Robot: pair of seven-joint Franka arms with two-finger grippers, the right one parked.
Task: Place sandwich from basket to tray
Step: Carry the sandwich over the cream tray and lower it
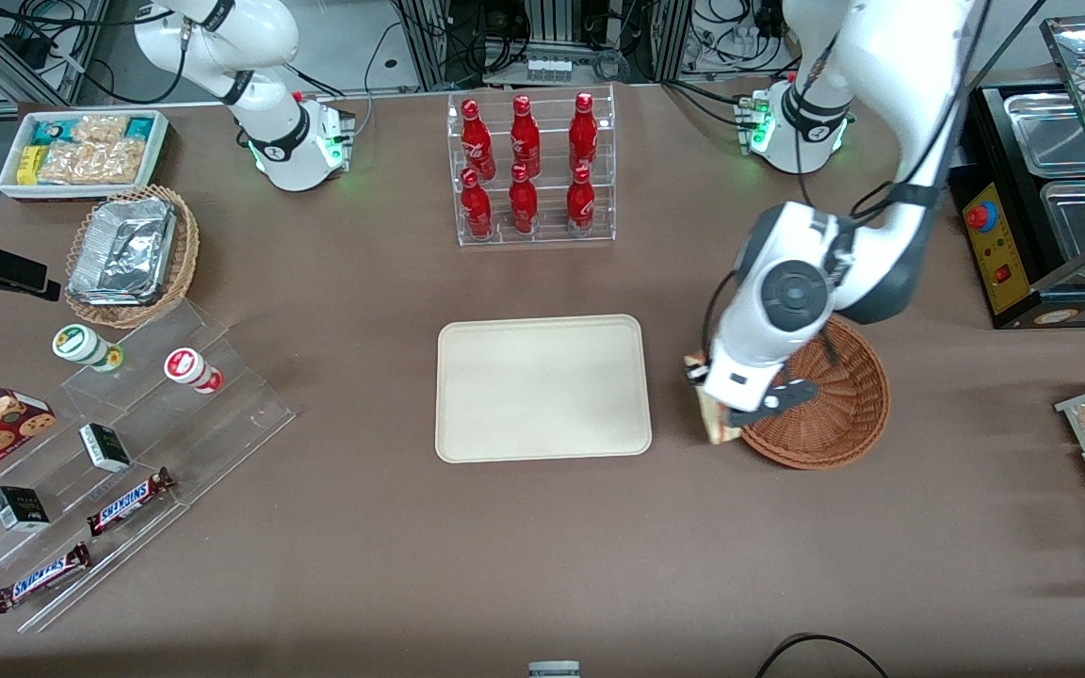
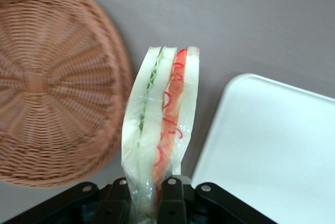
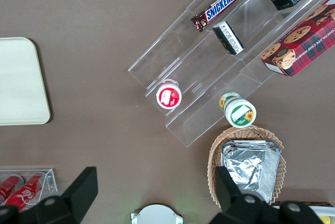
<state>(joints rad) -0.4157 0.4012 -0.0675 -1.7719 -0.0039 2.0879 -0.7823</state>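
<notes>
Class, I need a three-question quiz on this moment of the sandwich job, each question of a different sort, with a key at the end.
1. True or false: the sandwich lies inside the basket.
2. Multiple choice: what is the claw doing? A) open above the tray; B) shut on the sandwich, over the table between basket and tray; C) resting empty in the basket.
3. Fill in: the tray holds ___ items.

Key
1. False: the sandwich hangs in the claw outside the basket's rim, over bare table.
2. B: the fingers pinch the sandwich's end, cut edge showing red and green filling.
3. No: its surface is bare.
</notes>
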